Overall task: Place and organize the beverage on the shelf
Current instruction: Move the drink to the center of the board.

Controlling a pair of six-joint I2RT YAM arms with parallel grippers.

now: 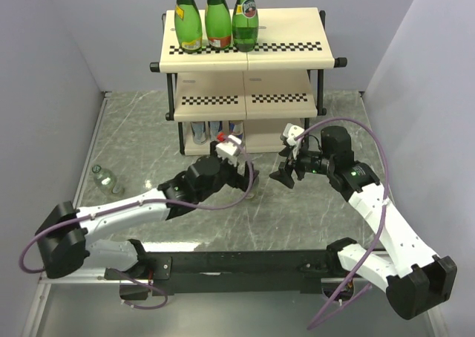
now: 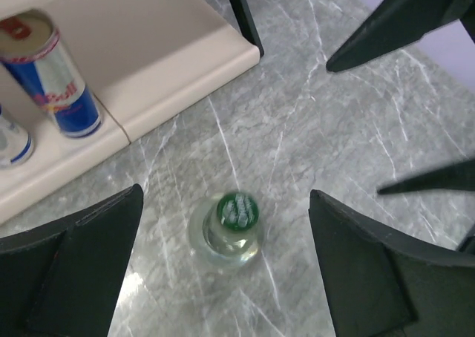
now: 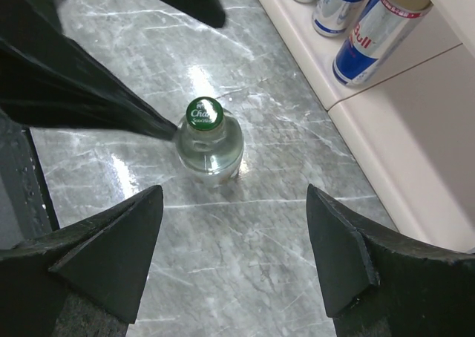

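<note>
Where both sets of jaws converge: small clear bottle [image 3: 210, 140], green cap, upright on marble table [image 2: 334, 129]
Left gripper [image 2: 225, 196]: jaws wide apart, empty
Right gripper [image 3: 234, 192]: jaws apart, empty

pale grey-lilac walls [image 1: 52, 70] enclose three sides, well beyond both the left gripper [image 1: 245, 180] and the right gripper [image 1: 286, 177]. under them spreads a grey marbled bench [image 1: 297, 226], soft light glinting on its surface.

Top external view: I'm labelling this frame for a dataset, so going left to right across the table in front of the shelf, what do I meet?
Clear bottle at far left → left gripper → right gripper. The green-capped bottle seen in the wrist views is hidden here, so omitted.
</note>
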